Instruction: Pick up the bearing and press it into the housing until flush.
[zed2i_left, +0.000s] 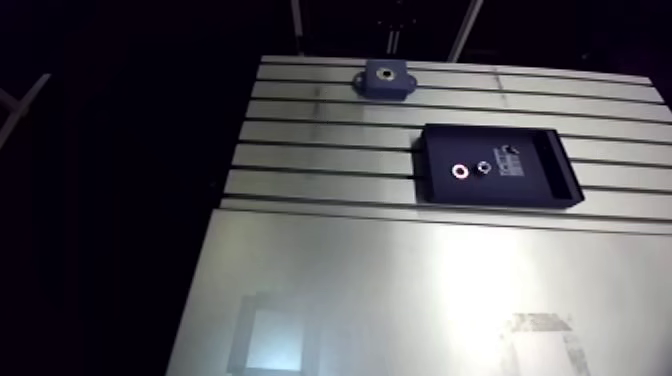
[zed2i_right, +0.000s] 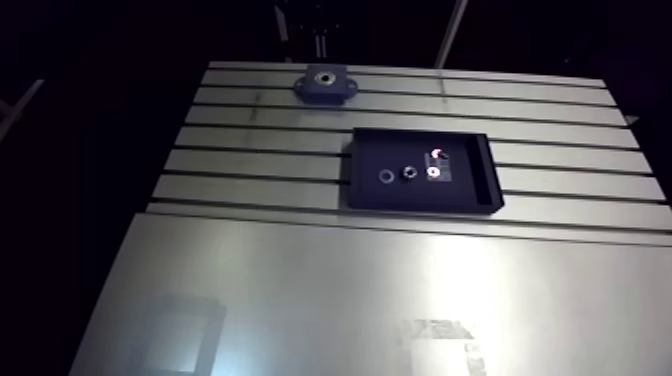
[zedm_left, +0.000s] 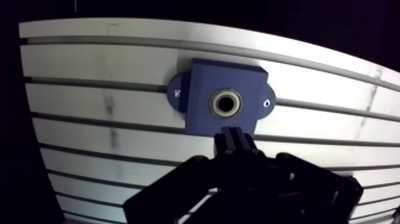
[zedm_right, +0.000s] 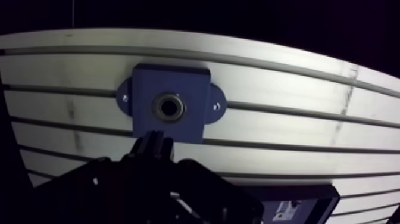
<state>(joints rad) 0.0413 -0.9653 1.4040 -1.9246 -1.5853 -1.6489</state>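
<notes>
**Risk: pressing off-centre and cocking the bearing**

From the wrist view I read the metal ring in the bore as the bearing (zedm_left: 226, 103), sitting in the middle of the blue housing (zedm_left: 202, 89). I cannot tell from here whether it is flush. The gripper (zedm_left: 237, 134) has its fingers together with nothing visible between them, and it hangs just short of the bore, over the housing's near edge.

If I pushed down from this spot, I think the tips would land on the housing face or one side of the ring. That could tilt the bearing and jam it.

The housing sits on the slotted table (zedm_left: 89, 71) by two ears, and a skewed push could load them.

Farther off, the black tray (zed2i_left: 440, 145) holds small rings (zed2i_left: 460, 170), so I may have misjudged which part is the bearing.
</notes>
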